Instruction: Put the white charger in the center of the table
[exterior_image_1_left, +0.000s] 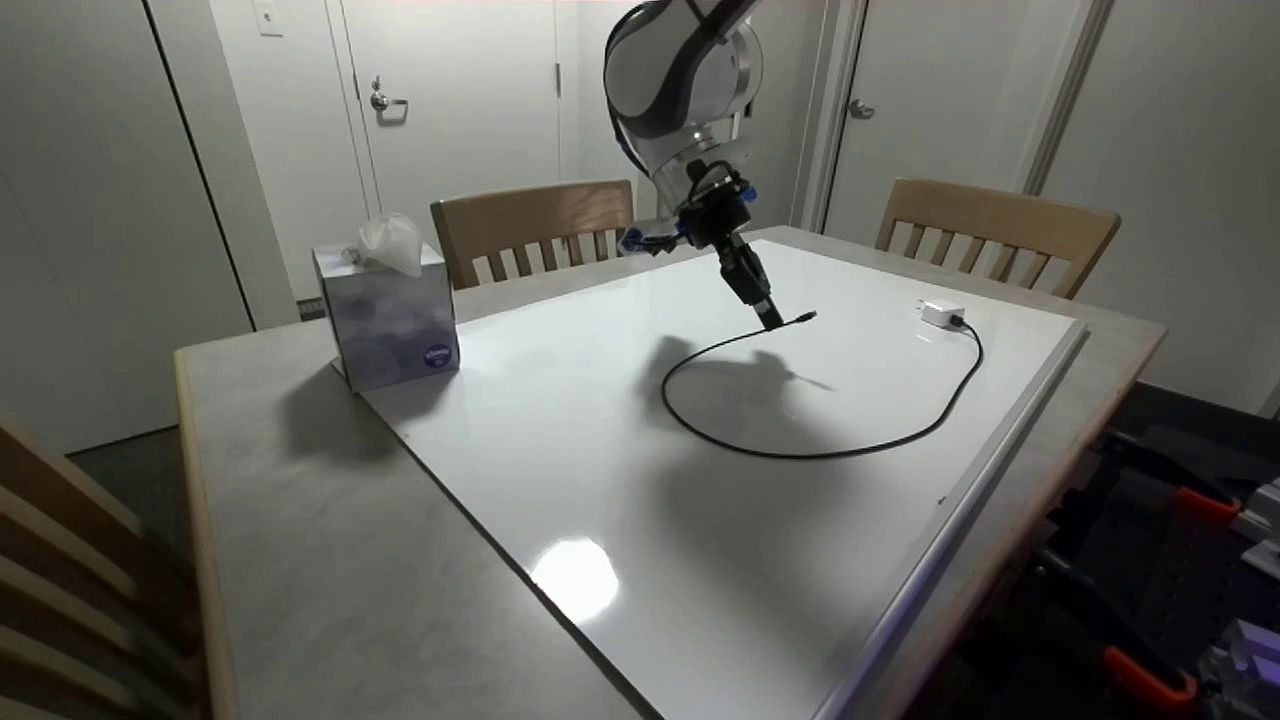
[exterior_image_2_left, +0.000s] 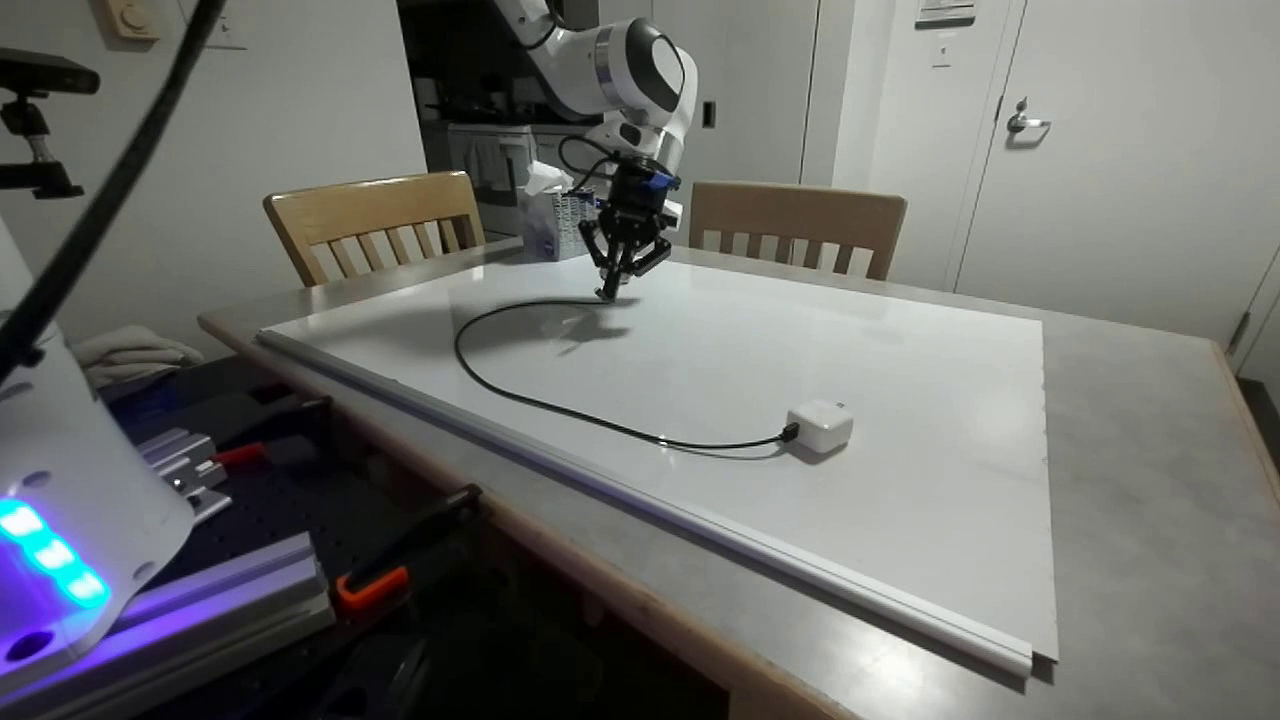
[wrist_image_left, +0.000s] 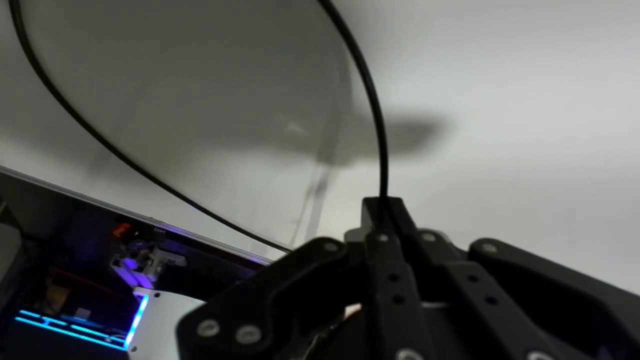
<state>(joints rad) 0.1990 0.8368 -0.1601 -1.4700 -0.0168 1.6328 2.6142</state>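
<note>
End effector (wrist_image_left: 382, 209) pinching thin cord (wrist_image_left: 383, 155) — boxy charger (exterior_image_2_left: 822, 427) on glossy panel (exterior_image_2_left: 930, 390).

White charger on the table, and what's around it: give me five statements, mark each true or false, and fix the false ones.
1. The white charger rests on the glossy white panel. True.
2. The claw stands open. False: the claw is shut on the black cord.
3. The black cord is plugged into the white charger. True.
4. The tissue box lies on its side. False: the tissue box stands upright.
5. A wooden chair stands by the table. True.
</note>
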